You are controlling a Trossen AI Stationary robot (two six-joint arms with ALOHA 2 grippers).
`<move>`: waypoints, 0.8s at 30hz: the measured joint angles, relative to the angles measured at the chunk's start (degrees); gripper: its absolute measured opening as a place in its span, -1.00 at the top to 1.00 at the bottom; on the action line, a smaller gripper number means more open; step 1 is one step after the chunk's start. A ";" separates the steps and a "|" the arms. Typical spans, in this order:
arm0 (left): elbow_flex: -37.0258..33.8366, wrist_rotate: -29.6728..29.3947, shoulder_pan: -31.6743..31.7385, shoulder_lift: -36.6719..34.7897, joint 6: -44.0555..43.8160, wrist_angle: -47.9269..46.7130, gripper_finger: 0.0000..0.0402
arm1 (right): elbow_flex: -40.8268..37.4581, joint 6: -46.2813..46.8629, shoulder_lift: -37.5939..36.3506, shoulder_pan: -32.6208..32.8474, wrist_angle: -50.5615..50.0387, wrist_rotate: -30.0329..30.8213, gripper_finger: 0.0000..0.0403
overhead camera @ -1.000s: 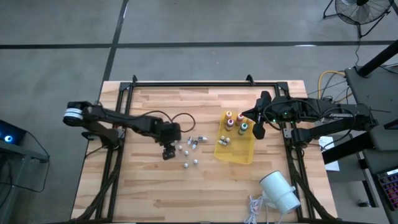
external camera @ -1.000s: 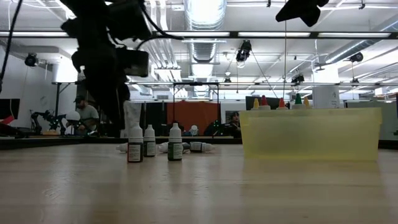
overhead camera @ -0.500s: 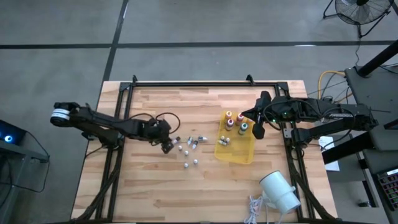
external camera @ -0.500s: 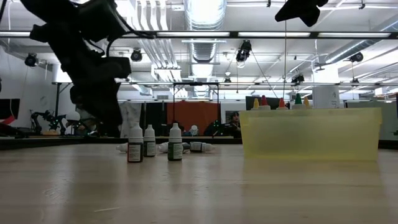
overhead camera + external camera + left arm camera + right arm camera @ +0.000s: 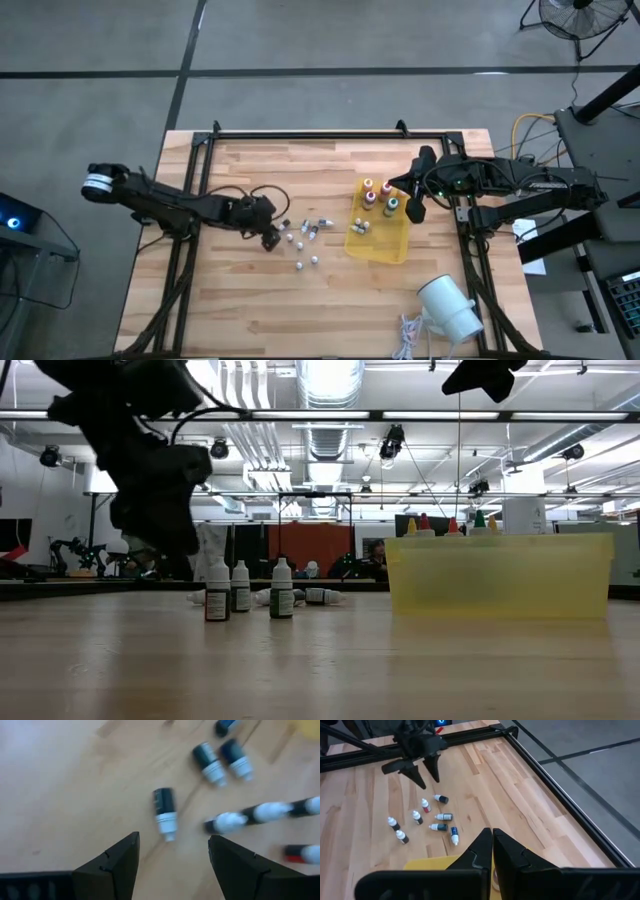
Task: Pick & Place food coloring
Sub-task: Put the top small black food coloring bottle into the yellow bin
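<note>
Wooden desk [image 5: 240, 300] below, yellow tray [image 5: 385, 242] right of centre holding colour-topped bottles [image 5: 378, 197] — the right gripper [image 5: 414, 208] hangs just beside it, jaws pressed together. Left gripper [image 5: 270, 236] sits low at the edge of the scattered small vials [image 5: 303, 238] mid-desk, jaws spread apart and empty — one vial [image 5: 164, 813] lies on its side just ahead.

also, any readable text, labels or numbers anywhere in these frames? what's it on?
None can be read.
Small vials: the standing ones carry dark label bands, print too small in the low view.
Vials lying near the open left gripper: the nearest vial has a dark label, blurred.
Yellow bin: no print visible.
White cylinder: no marking visible.
</note>
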 joint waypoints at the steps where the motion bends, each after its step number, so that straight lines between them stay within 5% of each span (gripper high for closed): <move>1: 0.68 1.56 0.98 0.00 0.16 -0.11 -0.03 | 0.00 0.02 0.00 0.00 0.00 0.00 0.96; 12: 10.05 10.68 11.01 5.44 5.24 -9.98 -0.03 | 0.00 0.02 -0.02 0.02 0.01 -0.02 0.96; 24: 21.48 14.74 11.91 19.04 10.15 -18.04 -0.03 | 0.00 0.17 -0.05 0.01 -0.01 -0.02 0.96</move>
